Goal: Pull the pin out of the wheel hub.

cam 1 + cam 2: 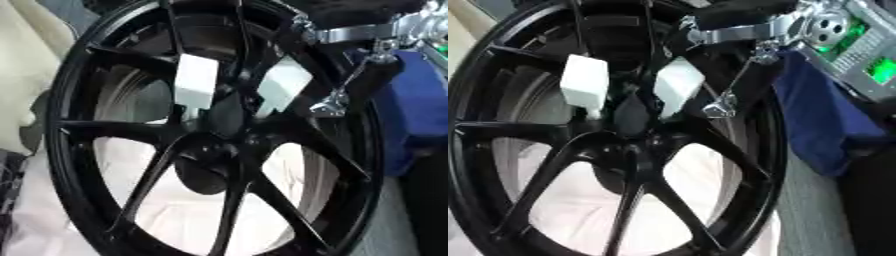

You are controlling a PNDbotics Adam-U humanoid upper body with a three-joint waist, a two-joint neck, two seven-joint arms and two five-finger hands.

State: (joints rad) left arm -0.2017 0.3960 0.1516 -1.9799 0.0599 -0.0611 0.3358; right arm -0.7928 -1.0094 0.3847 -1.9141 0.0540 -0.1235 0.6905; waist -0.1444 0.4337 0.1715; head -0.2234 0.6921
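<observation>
Black spoked wheel hub (214, 145) fills the view, standing upright and tilted, pale cloth (184, 210) visible through its spokes. Right hand (636, 70) reaches down from the top over the hub centre; 2 white block-headed pins (585, 82) sit either side of a dark piece (633, 116) just above the centre boss. Fingers apart; contact with a pin cannot be told. Blue cloth (820, 120) hangs right of the rim, beside the silver wrist joint (824, 27).

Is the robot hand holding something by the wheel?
Cannot be told. The right hand reaches to the wheel's middle, white block-headed pins there; a dark piece shows between them.
</observation>
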